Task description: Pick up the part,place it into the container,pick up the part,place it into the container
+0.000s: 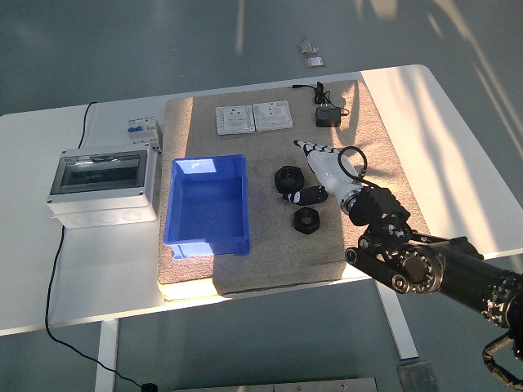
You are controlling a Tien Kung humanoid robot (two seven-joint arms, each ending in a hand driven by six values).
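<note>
Two black ring-shaped parts lie on the brown mat: one (287,179) right of the blue container (185,214), the other (306,219) just below it. The container is an open box and holds nothing that I can see. My right hand (310,169), white with dark fingertips, reaches in from the lower right and lies against the right side of the upper part. Its fingers (306,147) are stretched out straight and its thumb (310,194) sits just below the part. It holds nothing. The left arm is out of view.
A grey electrical box with a clear lid (102,186) stands left of the container, with a circuit breaker (140,131) behind it. Two white socket plates (243,119) and a black adapter (329,117) with its cable lie at the mat's (270,261) far edge.
</note>
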